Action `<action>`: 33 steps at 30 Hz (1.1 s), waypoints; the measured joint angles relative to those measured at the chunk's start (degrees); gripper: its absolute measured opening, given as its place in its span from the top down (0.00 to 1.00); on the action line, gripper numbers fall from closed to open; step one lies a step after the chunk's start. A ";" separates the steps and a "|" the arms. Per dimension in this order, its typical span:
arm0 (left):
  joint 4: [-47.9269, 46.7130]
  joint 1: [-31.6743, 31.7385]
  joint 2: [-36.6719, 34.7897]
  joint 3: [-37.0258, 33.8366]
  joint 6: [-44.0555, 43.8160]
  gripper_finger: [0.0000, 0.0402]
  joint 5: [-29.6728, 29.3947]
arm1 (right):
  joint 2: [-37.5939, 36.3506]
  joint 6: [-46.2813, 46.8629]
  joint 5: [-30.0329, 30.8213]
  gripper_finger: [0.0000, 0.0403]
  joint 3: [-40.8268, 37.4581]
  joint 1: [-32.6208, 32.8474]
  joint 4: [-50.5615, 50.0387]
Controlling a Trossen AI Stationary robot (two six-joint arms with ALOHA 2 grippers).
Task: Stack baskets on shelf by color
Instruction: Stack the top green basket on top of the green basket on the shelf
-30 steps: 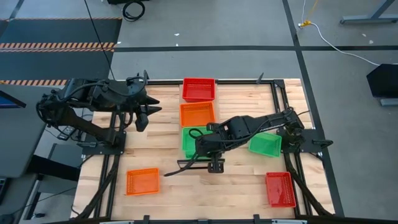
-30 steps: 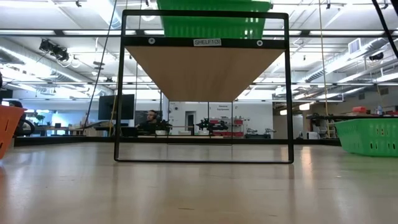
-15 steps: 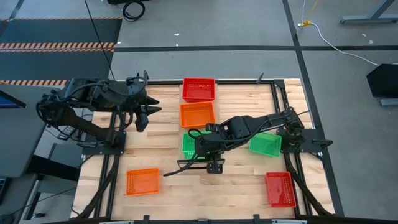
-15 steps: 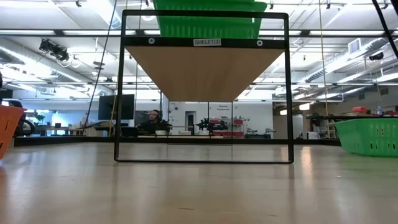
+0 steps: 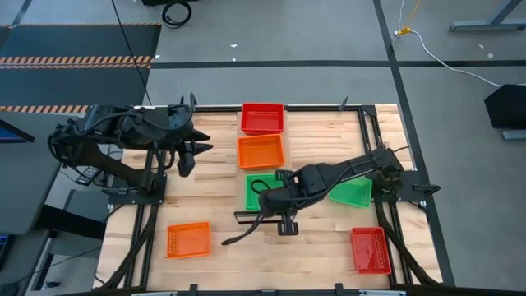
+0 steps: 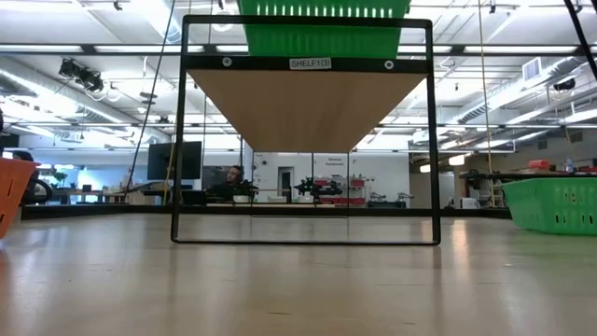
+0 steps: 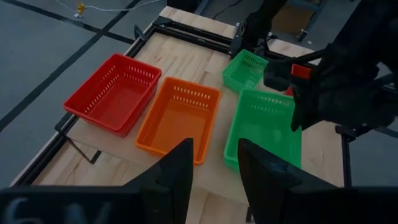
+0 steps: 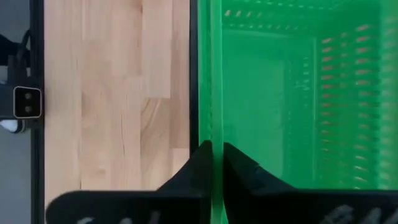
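Note:
Three baskets sit in a row on the shelf (image 5: pixel 265 168): a red basket (image 5: pixel 263 117), an orange basket (image 5: pixel 260 151) and a green basket (image 5: pixel 259 189). My right gripper (image 5: pixel 278 200) is over the green one's near end, shut on its wall; in the low view this green basket (image 6: pixel 322 37) rests on top of the shelf (image 6: pixel 308 98). My left gripper (image 5: pixel 193 148) waits open at the table's left side, above the wood. In the left wrist view the left gripper (image 7: pixel 214 168) hovers short of the three shelf baskets. My right gripper (image 8: pixel 212 155) pinches the green basket's wall on the side toward the table's near edge (image 8: pixel 211 124), one finger inside the basket and one outside. The fingers come from above, pointing down. The basket sits level, its bottom on the shelf.
On the tabletop lie another green basket (image 5: pixel 352 191) on the right, a red basket (image 5: pixel 369 249) near the right front corner and an orange basket (image 5: pixel 188 240) near the left front corner. A black frame (image 5: pixel 362 140) borders the table. Bare wood lies left of the shelf.
My right arm has drawn a little toward the table's near edge, staying shut on the green basket. The basket has shifted slightly sideways on the shelf, and more of it now shows from under the arm.

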 joint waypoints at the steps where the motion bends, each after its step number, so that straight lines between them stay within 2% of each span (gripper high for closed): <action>1: -0.09 0.00 -0.02 0.00 0.02 0.67 -0.02 | 0.00 0.22 0.78 0.93 0.00 0.19 -0.01; 14: -0.16 0.00 0.00 0.00 0.00 0.67 -0.03 | -0.29 -0.11 0.18 0.90 -0.02 0.35 4.06; 19: -0.20 0.00 0.00 0.00 -0.23 0.67 0.00 | -0.31 -0.54 -1.87 0.83 0.00 0.37 7.14; 26: -0.31 -0.40 0.00 0.00 -0.46 0.67 0.00 | -0.31 1.77 -2.27 0.71 0.00 0.26 6.08; 33: -0.29 -1.33 0.00 0.00 -1.16 0.67 0.01 | -0.52 2.77 -2.62 0.66 0.00 0.26 6.01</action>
